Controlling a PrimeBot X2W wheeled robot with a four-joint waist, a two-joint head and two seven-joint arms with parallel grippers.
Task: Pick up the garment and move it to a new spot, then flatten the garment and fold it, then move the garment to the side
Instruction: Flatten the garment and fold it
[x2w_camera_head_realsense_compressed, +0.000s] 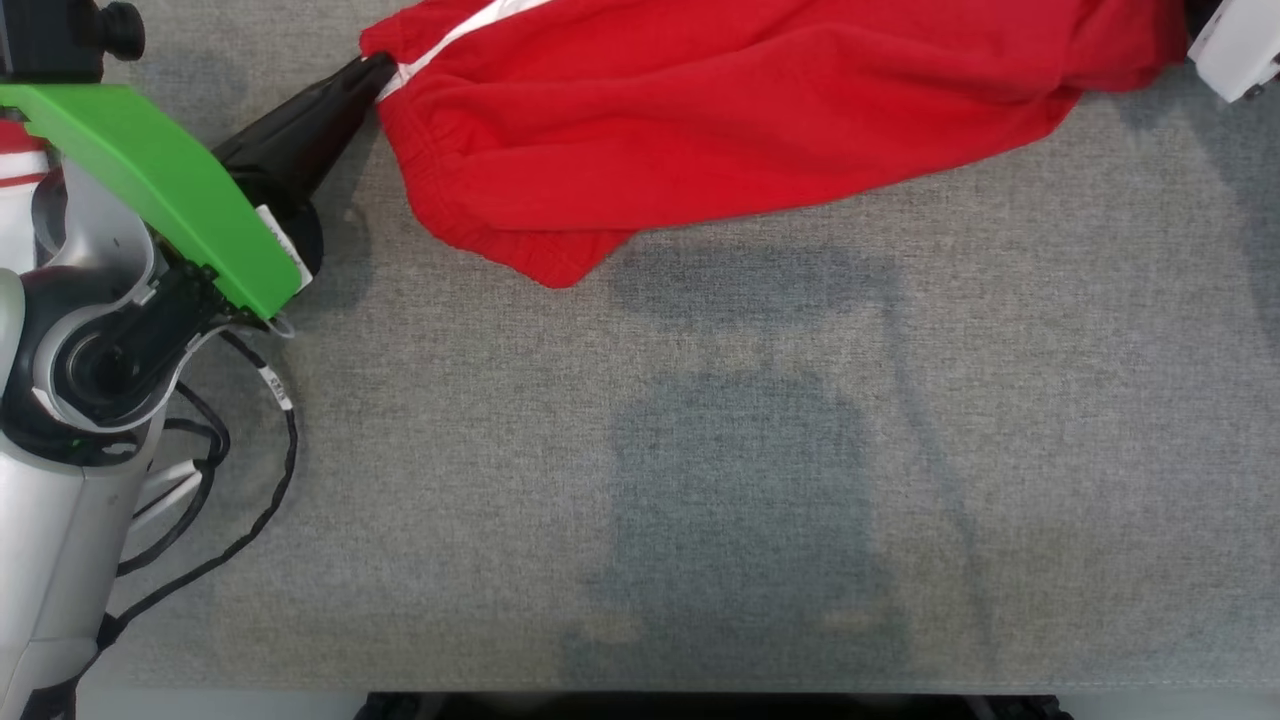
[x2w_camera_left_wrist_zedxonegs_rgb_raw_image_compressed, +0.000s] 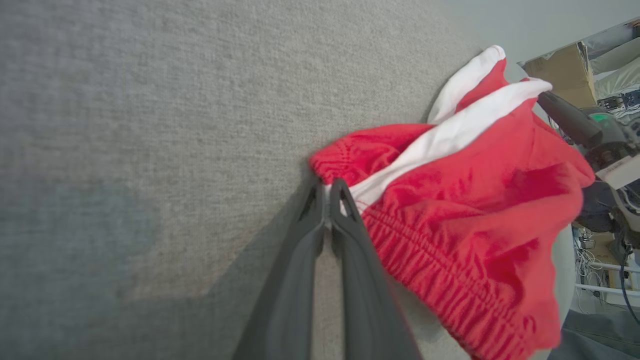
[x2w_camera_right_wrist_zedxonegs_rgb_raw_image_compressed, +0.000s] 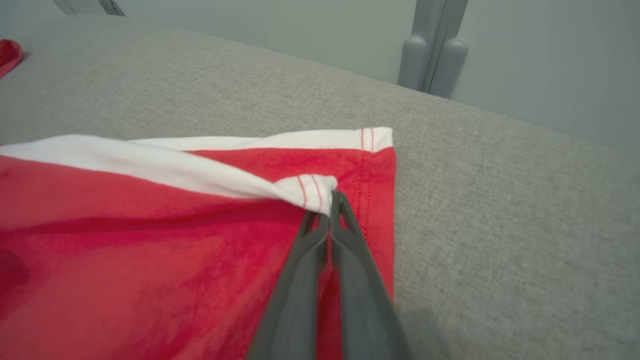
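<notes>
head view: past the grey table top (x2w_camera_head_realsense_compressed: 760, 480) nearest you, the red shorts (x2w_camera_head_realsense_compressed: 700, 120) stretch across the far side. your left gripper (x2w_camera_left_wrist_zedxonegs_rgb_raw_image_compressed: 330, 192) is pinched tight on the waistband corner and your right gripper (x2w_camera_right_wrist_zedxonegs_rgb_raw_image_compressed: 332, 200) on the white-trimmed hem corner. that two-corner hold looks meant to pull the shorts taut for laying flat.

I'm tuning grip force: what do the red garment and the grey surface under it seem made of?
Red garment: soft matte knit, likely cotton; it drapes in folds, with a gathered elastic waistband. Grey surface: matte woven upholstery-like cloth; a fine weave texture shows.
</notes>
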